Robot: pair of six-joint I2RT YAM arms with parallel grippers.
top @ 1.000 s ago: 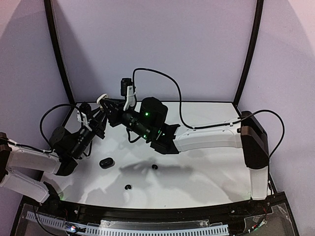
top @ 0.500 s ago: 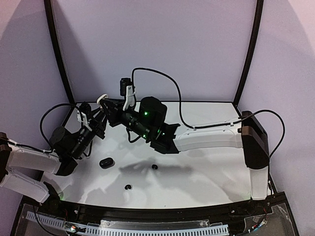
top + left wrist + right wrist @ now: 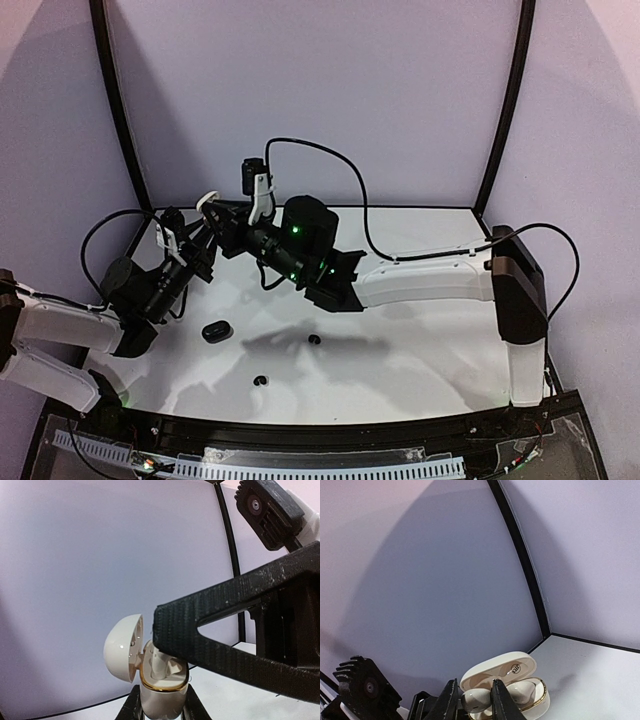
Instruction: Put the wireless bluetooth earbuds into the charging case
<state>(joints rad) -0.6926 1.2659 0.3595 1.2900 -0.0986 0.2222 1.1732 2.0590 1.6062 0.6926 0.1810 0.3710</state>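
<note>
My left gripper (image 3: 161,702) is shut on the base of a white charging case (image 3: 159,692) with a gold rim, held upright with its lid (image 3: 122,647) swung open. One white earbud (image 3: 521,692) lies seated in the case (image 3: 532,705). Another white earbud (image 3: 477,701) sits at the other slot, between the fingers of my right gripper (image 3: 474,697), which stand close on either side of it. Whether they still press it I cannot make out. In the top view both grippers meet at the back left, around the case (image 3: 208,200).
A black oval case (image 3: 216,330) lies on the white table (image 3: 420,340) in front of the left arm. Two small black earbuds lie loose, one (image 3: 314,339) mid-table and one (image 3: 261,380) nearer the front edge. Black frame posts (image 3: 500,110) stand at the back corners.
The right gripper's fingers have eased slightly apart around the white earbud. Both arms and the case have stayed almost where they were.
</note>
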